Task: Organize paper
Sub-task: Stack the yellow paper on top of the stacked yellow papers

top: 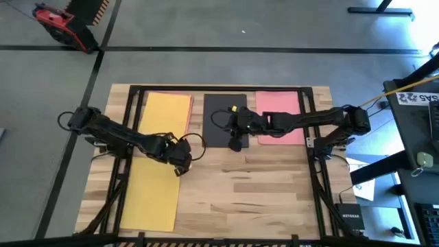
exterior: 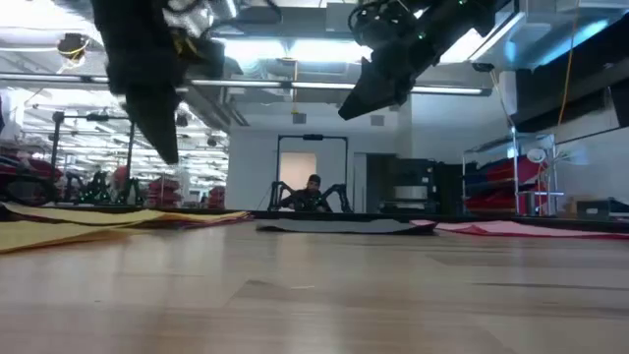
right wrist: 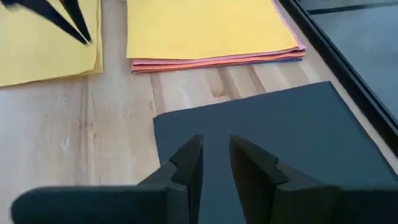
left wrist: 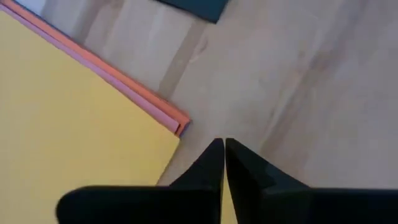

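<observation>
**A:** Where do the sheets lie on the pale wooden slatted surface [top: 240,185]?

**B:** Along the far edge there are three groups. On the left sits a stack of thin flat sheets with a yellow sheet on top [top: 167,110], and pink and orange edges show beneath it in the right wrist view [right wrist: 211,28]. In the middle lies a black rectangular sheet [top: 218,113], and to its right a pink rectangular sheet [top: 281,106]. A second yellow rectangular sheet [top: 151,195] lies nearer the front on the left side, just below the stack.

**A:** And the left gripper [top: 182,165]?

**B:** It hovers at the right edge of the front yellow sheet, above the bare wood. In its own wrist view its fingers [left wrist: 208,165] are pressed together with only a hairline slit, and they pinch nothing.

**A:** The right gripper [top: 235,143]?

**B:** It hangs over the near edge of the black sheet [right wrist: 280,124]. Its fingers [right wrist: 186,162] are spread a little, with the black paper visible through the gap, and they hold nothing. In the low view both arms are lifted off the surface.
</observation>
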